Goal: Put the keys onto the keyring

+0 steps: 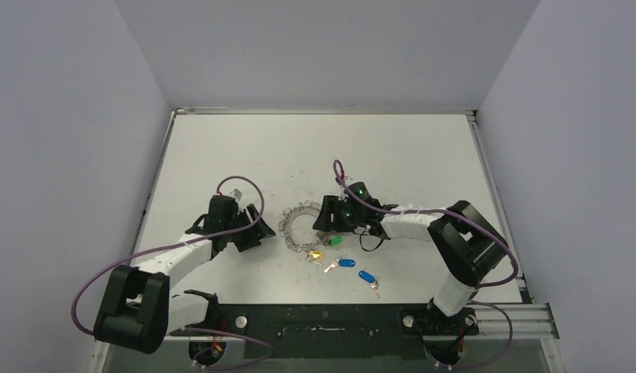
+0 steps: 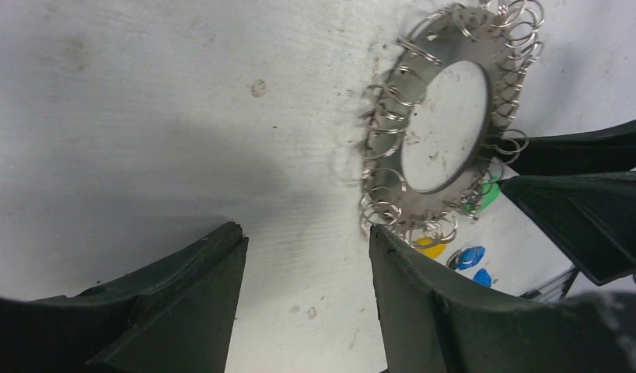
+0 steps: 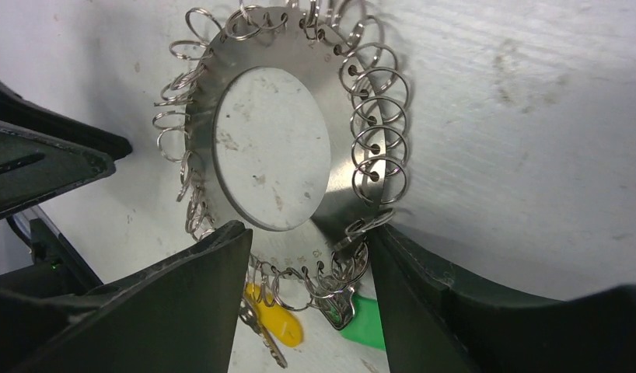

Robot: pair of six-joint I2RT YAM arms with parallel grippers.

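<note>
**Q:** Ring?
**A:** Ring [image 1: 284, 227] lies flat on the table [image 1: 245, 148], centre of the top view, between my two grippers. Small wire loops run all round its rim.

**Q:** Left gripper?
**A:** My left gripper [image 2: 307, 233] sits just left of the ring in the top view. Jaws apart, with only bare table between them. In its wrist view the ring is upper right. The tip of my right-hand finger [image 2: 439, 311] is at the loops on the ring's lower edge. Touching or not, I can't tell.

**Q:** Right gripper?
**A:** My right gripper [image 3: 307, 233] is at the ring's right side in the top view. In its wrist view the jaws stand apart, astride the ring's lower rim. A bunch of loops sits between the fingers [image 3: 167, 311]. Whether they press on it, I can't tell.

**Q:** Keys?
**A:** Four. Yellow key [image 3: 288, 330] and green key [image 3: 367, 322] lie against those loops, bottom of the right wrist view. Hooked on or not, I can't tell. One blue key [image 1: 347, 263] lies lower right of the ring in the top view. The other blue key [image 1: 366, 276] is just beyond it, further lower right. Both are on the table, apart from the ring.
</note>
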